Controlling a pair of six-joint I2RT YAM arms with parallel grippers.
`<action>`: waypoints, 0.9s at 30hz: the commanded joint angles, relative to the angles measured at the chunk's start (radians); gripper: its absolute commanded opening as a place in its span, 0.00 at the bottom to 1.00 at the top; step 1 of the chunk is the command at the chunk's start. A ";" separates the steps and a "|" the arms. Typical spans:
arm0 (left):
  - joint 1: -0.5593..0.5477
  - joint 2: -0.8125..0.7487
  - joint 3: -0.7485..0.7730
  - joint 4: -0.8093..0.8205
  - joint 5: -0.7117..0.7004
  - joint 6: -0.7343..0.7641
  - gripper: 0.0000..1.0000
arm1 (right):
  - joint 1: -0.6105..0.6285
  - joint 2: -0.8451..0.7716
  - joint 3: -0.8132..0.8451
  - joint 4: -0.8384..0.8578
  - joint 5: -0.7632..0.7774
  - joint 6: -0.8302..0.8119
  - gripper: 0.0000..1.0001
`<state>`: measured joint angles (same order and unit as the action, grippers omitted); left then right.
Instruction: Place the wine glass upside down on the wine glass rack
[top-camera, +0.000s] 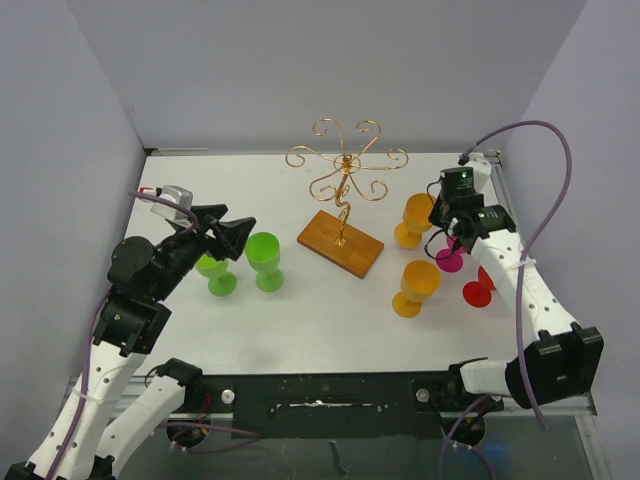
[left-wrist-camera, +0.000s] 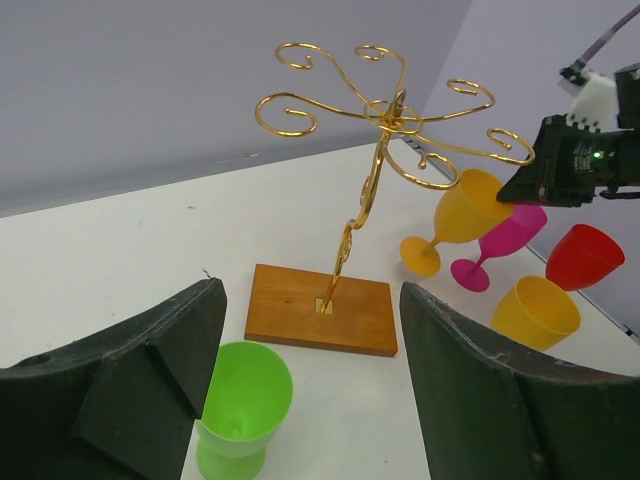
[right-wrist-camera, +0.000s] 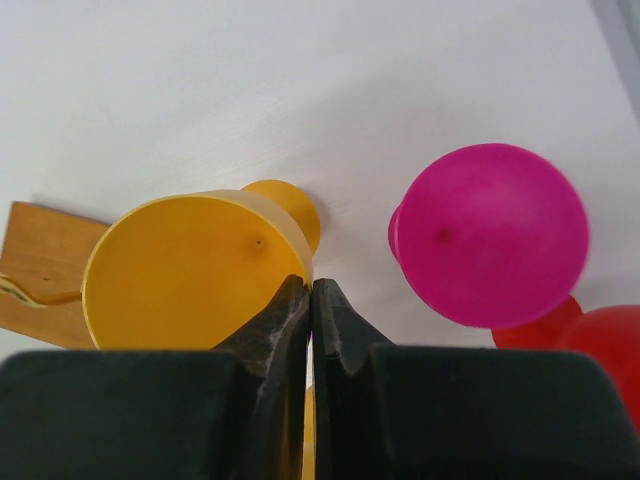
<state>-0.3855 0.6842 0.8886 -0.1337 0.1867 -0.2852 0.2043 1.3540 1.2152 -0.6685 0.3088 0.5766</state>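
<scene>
Pale walls are enclosing a white table (top-camera: 300, 320), where the wine glass rack (left-wrist-camera: 390, 115) is standing at mid-table: thin gold wire curling into scrolls off a central stem, on a flat rectangular wooden base (top-camera: 340, 243). Just right of it, the right gripper (right-wrist-camera: 308, 290) is pinching closed on the rim of a smooth orange wine glass (right-wrist-camera: 190, 270), mouth up. A magenta glass (right-wrist-camera: 490, 235) is crowding close beside it, with a red glass (top-camera: 480, 290) and a second orange glass (top-camera: 415, 285) nearby. The left gripper (left-wrist-camera: 312, 300) is hanging wide open and empty above two green glasses (top-camera: 265, 260).

Our worktop (top-camera: 320, 330) bears the rack (top-camera: 341, 244) centrally, green glasses (top-camera: 266, 258) (top-camera: 219, 277) toward its left edge, orange glass (top-camera: 414, 286), pink glass (top-camera: 449, 261), red glass (top-camera: 479, 291) toward its right.
</scene>
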 joint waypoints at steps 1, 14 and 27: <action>-0.006 -0.012 0.012 0.074 0.023 -0.011 0.68 | 0.048 -0.198 0.061 0.080 0.239 -0.024 0.00; -0.006 -0.019 0.013 0.159 0.102 -0.102 0.69 | 0.228 -0.481 0.029 0.493 0.299 -0.276 0.00; -0.006 0.045 0.086 0.209 0.063 -0.282 0.69 | 0.307 -0.425 0.025 0.933 -0.158 -0.340 0.00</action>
<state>-0.3855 0.7139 0.9089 0.0051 0.2756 -0.4908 0.4896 0.8883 1.2175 0.0402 0.3519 0.2386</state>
